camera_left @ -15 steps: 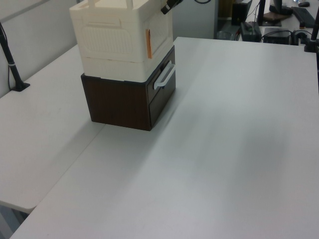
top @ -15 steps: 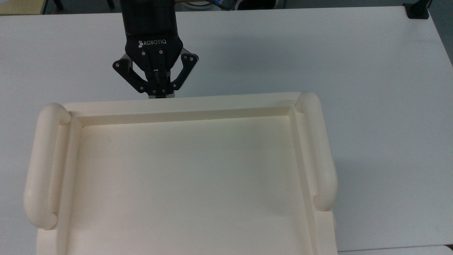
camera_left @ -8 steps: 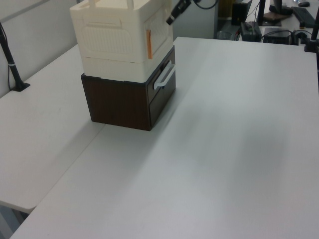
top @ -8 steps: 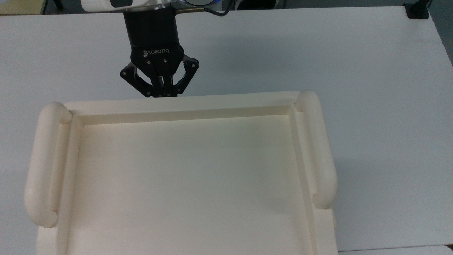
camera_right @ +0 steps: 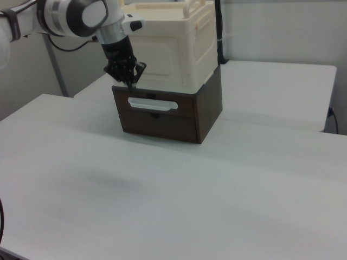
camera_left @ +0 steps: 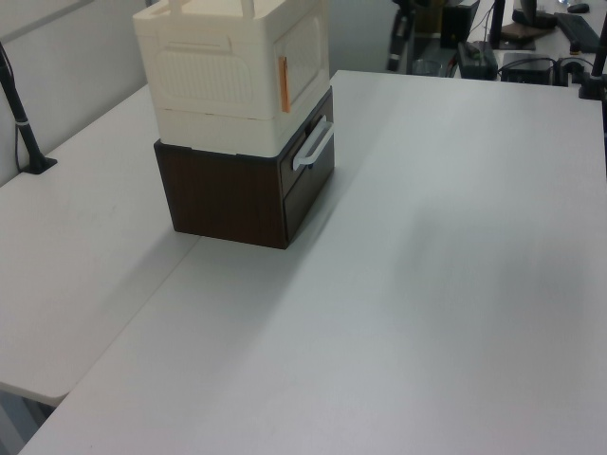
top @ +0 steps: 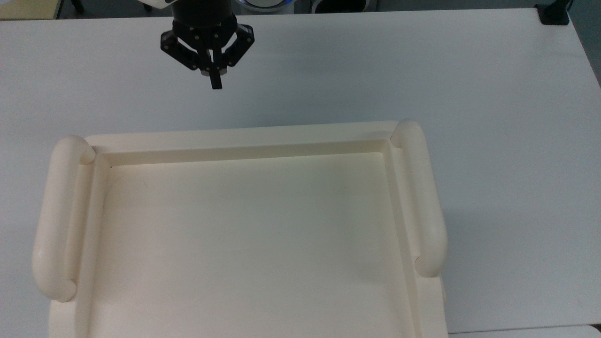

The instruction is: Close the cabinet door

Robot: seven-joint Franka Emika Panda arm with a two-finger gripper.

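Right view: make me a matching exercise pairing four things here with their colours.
Things:
1. cabinet
2. drawer unit
3. drawer handle
4. gripper

Colours:
A. black
B. white
C. cream
D. dark brown

Pairs: 1-C, 2-D, 3-B, 4-A

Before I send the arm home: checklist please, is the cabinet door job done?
1. Door flush with the cabinet front: ok, the left view shows no gap.
2. Nothing juts past the cabinet's front edge in the top view: ok.
3. Pincer apart from the cabinet: ok, bare table lies between them.
4. Pincer shut, holding nothing: ok.
5. Door latched: cannot tell.
6. Drawer below shut: ok.
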